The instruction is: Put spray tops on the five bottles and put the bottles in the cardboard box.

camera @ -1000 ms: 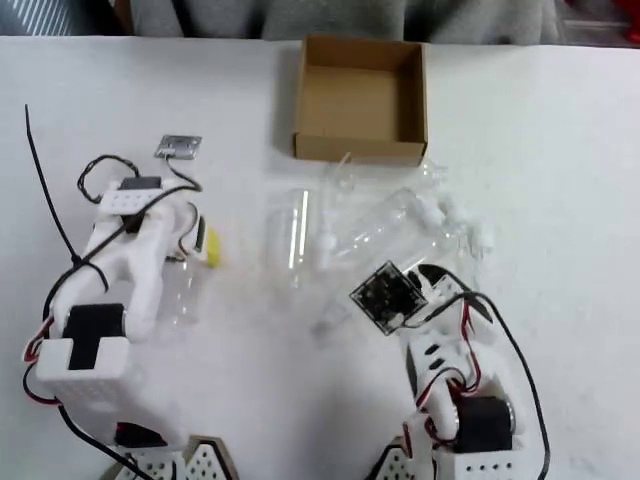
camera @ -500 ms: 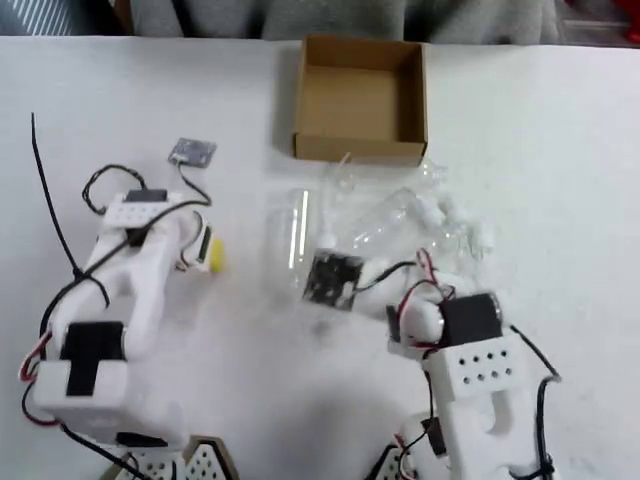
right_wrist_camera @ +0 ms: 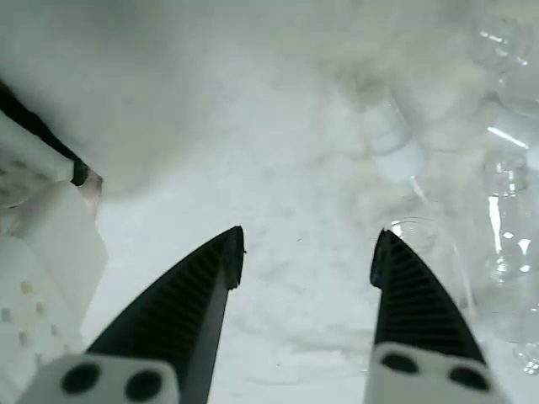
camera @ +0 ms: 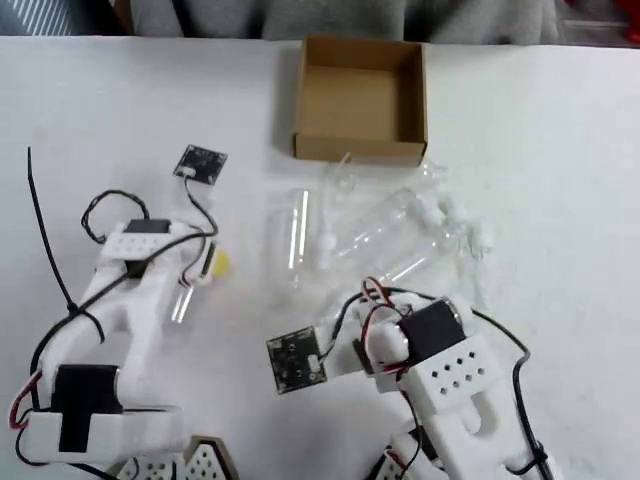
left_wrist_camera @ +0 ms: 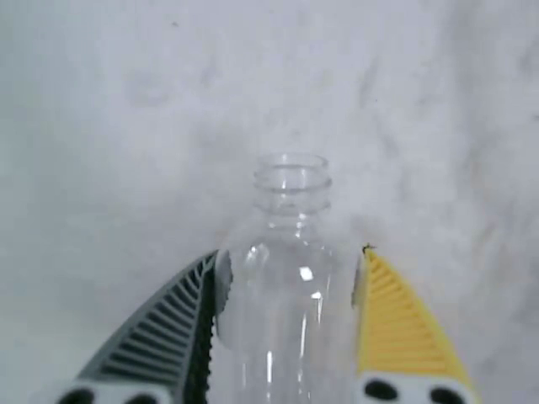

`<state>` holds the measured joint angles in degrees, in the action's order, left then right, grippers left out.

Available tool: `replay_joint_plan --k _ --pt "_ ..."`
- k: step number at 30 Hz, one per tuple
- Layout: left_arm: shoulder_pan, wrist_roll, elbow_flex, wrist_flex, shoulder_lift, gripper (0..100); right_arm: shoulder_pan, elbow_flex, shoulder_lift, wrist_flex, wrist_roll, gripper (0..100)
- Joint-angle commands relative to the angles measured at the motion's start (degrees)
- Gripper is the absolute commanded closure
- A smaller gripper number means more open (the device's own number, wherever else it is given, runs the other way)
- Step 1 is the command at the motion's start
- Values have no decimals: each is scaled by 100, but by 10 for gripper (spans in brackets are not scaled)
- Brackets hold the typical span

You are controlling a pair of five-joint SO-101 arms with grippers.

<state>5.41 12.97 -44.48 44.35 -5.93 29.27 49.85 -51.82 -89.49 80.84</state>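
Worktop: a white worktop (camera: 560, 200) carries both arms, the box and the loose bottles.
Box: the open brown cardboard box (camera: 358, 148) stands at the far side of the worktop, near the middle, with its opening upward.
Left arm: the white left arm (camera: 130, 290) lies over the near left part of the worktop, well apart from the box.
Left claw: the left claw (left_wrist_camera: 290, 254) is pinching a clear plastic bottle (left_wrist_camera: 290, 210) by its body. The grey ribbed finger (left_wrist_camera: 168, 320) touches one side and the yellow ribbed finger (left_wrist_camera: 400, 320) touches the other side.
Held bottle: its bare threaded neck points away from the claw. In the high view it shows beside the yellow finger, to the left of the heap. I cannot tell whether it rests on the worktop or is lifted.
Right arm: the white right arm (camera: 450, 370) is at the near edge, in front of the heap.
Right claw: the right claw (right_wrist_camera: 312, 236) is spread. Its two black ribbed fingers stand apart, with bare worktop between them.
Heap: the loose clear bottles (camera: 385, 225) lie on their sides just in front of the box, between the box and the right arm. One long clear bottle (camera: 292, 235) lies a little apart at the left side of the heap.
Spray tops: small white spray tops (camera: 432, 212) lie among these bottles. The right wrist view shows one just beside the bottles, near the claw but apart from it.
Count: I cannot tell the exact number of bottles in the heap.
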Motion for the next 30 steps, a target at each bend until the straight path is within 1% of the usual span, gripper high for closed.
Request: replay_joint_plan --k 1,4,5,15,21,25,28,30 --pt "-57 53 -18 -167 -286 946 -66 114 40 514 202 765" --pt "-57 53 -18 -167 -286 946 -119 325 40 690 747 765" --pt "-57 53 -18 -167 -286 946 -127 387 40 778 818 765" --pt "-57 62 0 -167 -295 946 -127 967 101 2114 835 765" --pt "-75 62 0 -176 -295 946 -136 923 1138 2870 844 766" --pt "-75 62 9 -176 -295 946 -321 580 1965 3099 949 766" --pt "-75 62 9 -176 -295 946 -453 308 2501 3099 1240 799" --pt "-84 62 9 -176 -295 946 -462 132 2791 3099 1248 824"
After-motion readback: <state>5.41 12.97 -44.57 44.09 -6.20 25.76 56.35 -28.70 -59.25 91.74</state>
